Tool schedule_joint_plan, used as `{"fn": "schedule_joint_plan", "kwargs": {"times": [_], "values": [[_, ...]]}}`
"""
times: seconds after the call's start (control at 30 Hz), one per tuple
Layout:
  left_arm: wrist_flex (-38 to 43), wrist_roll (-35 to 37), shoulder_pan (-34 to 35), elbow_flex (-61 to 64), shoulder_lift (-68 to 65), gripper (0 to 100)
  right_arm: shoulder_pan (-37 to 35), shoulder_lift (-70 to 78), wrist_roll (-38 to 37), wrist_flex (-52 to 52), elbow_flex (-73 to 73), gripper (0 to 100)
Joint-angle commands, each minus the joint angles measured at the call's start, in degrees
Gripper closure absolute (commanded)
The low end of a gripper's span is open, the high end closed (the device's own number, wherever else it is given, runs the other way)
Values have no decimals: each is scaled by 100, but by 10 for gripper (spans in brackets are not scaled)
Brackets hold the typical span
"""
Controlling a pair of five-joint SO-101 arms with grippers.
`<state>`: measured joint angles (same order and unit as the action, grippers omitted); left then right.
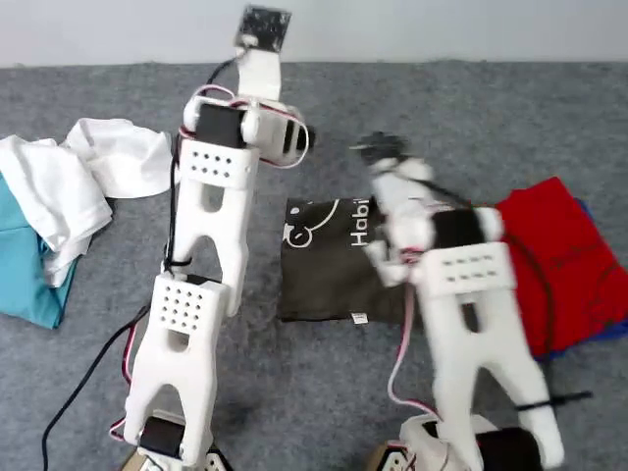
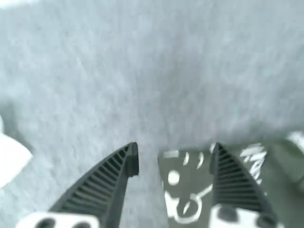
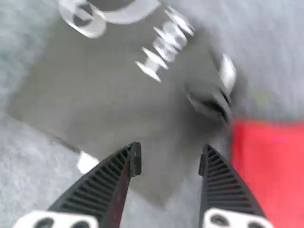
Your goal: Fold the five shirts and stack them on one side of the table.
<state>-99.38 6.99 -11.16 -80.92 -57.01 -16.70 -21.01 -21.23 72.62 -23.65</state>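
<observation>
A folded black shirt (image 1: 324, 265) with white print lies mid-table. Right of it a red shirt (image 1: 559, 255) rests on a blue one (image 1: 603, 334). A white shirt and a teal shirt (image 1: 25, 270) are heaped at the left. My left gripper (image 2: 173, 156) hangs open, raised over grey table, with the black shirt's printed corner (image 2: 185, 194) below it. My right gripper (image 3: 171, 154) is open above the black shirt (image 3: 118, 95), with the red shirt (image 3: 268, 161) beside it. Neither gripper holds anything. In the high view the left gripper (image 1: 263, 27) is at the far edge and the right gripper (image 1: 381, 149) over the black shirt.
The table is covered in grey felt (image 1: 471, 118). A white cloth edge (image 2: 9, 156) shows in the left wrist view. The two white arms (image 1: 206, 255) stand side by side at the near edge, with cables (image 1: 88, 378) trailing by the left base.
</observation>
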Motion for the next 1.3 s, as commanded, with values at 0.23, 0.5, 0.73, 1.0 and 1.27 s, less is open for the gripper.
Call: {"fn": "schedule_joint_plan", "kwargs": {"times": [0.23,0.5,0.73,1.0,1.27], "values": [[378,0,26,2149,334,757,-312,1692,0,-2202,53,790],[1257,-18,35,3134,325,757,602,2756,492,-2721,598,790],[1653,-18,9,3512,325,757,901,2888,457,-2774,985,790],[1653,-18,35,3512,334,757,1262,2888,-35,-2914,1064,790],[993,-18,246,2923,668,755,1393,2273,-44,-1587,1758,790]]}}
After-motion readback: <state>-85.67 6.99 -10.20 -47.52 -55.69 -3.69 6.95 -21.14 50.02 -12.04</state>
